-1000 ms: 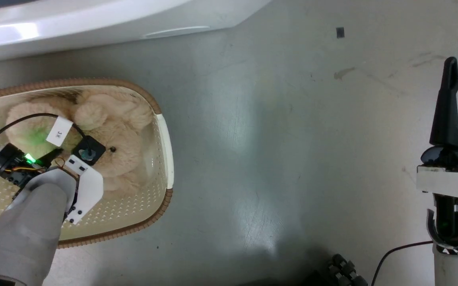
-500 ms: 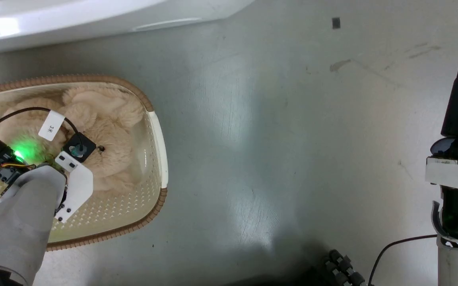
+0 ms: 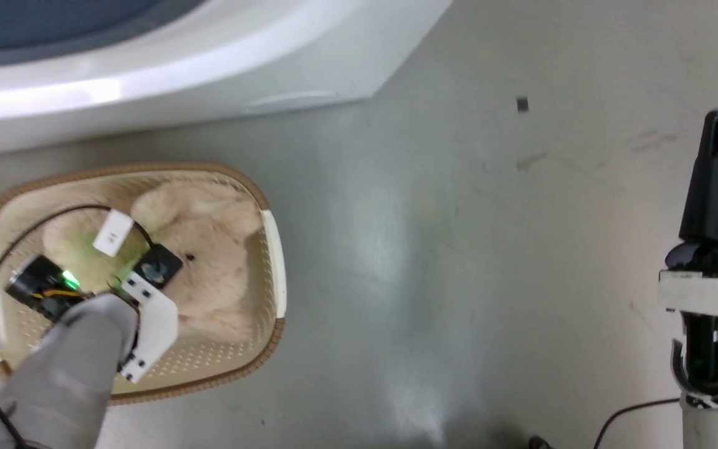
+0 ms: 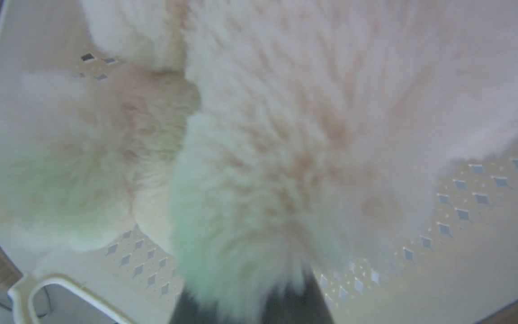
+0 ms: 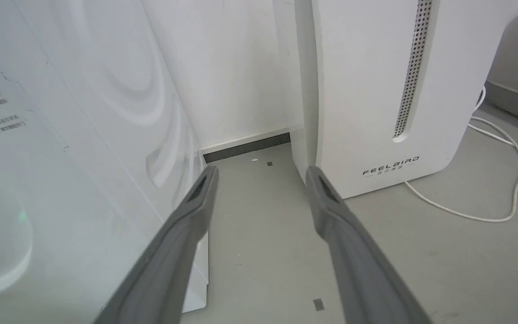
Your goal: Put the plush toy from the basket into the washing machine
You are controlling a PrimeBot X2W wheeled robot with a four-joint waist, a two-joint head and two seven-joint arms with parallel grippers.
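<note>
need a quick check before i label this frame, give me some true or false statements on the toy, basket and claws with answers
1. The plush toy lies in the basket. True.
2. The right claw holds the plush toy. False: it is open and empty, above the floor.
3. The left claw is down in the plush toy's fur. True.
4. The basket sits inside the washing machine. False: it stands on the floor in front of it.
5. The right claw points toward a FEELBIRD appliance. True.
</note>
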